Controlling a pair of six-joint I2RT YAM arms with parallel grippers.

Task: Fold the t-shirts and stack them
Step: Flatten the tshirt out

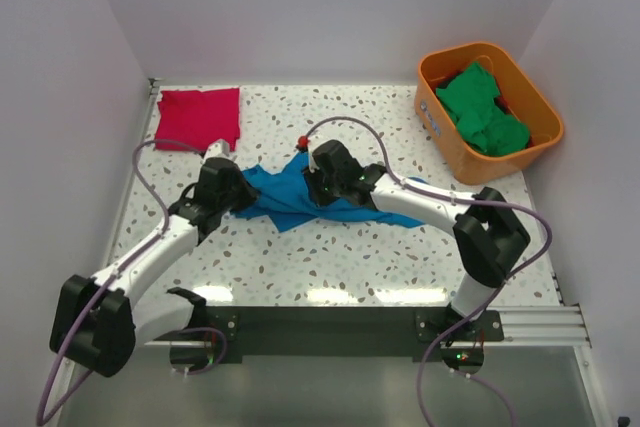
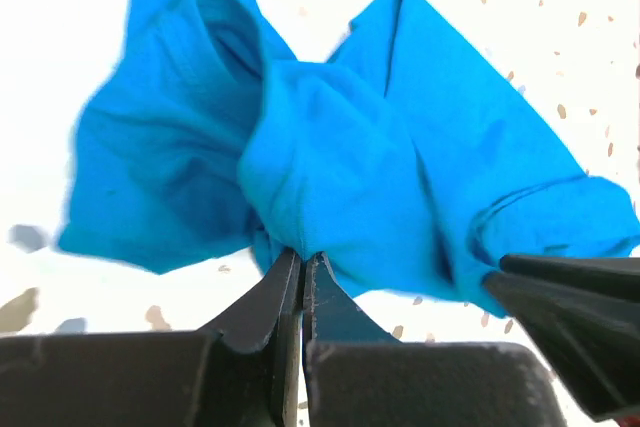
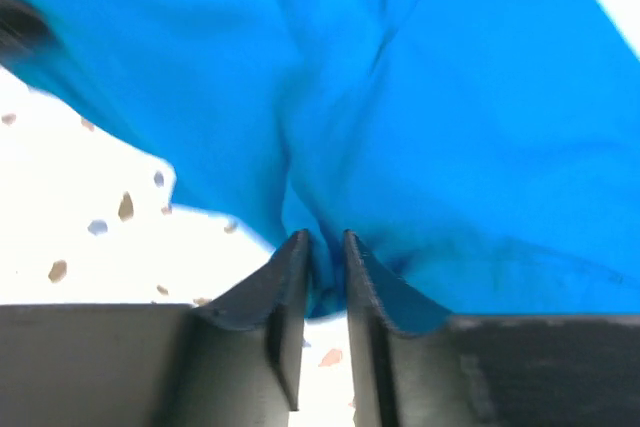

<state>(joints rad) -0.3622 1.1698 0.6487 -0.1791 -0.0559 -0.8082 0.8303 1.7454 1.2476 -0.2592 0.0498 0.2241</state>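
The blue tee (image 1: 290, 199) lies crumpled mid-surface, stretched between the two tools. The left tool (image 1: 248, 197) bites its left end and the right tool (image 1: 318, 191) its middle, just beside the left one. The left arm reaches up from its base and leans inward, wrist low over the cloth. The right arm rises to a high elbow, then doubles back leftward and down to the tee.

The overhead view hides both sets of fingertips under the wrists. The left wrist view shows the left tool (image 2: 302, 259) pressed fully closed, a fold of blue tee (image 2: 400, 167) pinched at the tips. The right wrist view shows the right tool (image 3: 322, 242) closed to a narrow slit with blue tee (image 3: 450, 127) bunched inside.

Beyond the left tool, at the far left corner, lies the flat red tee (image 1: 198, 117). Well right of the right tool, green tees (image 1: 485, 109) fill the bin (image 1: 470, 162) on the speckled surface (image 1: 330, 267).
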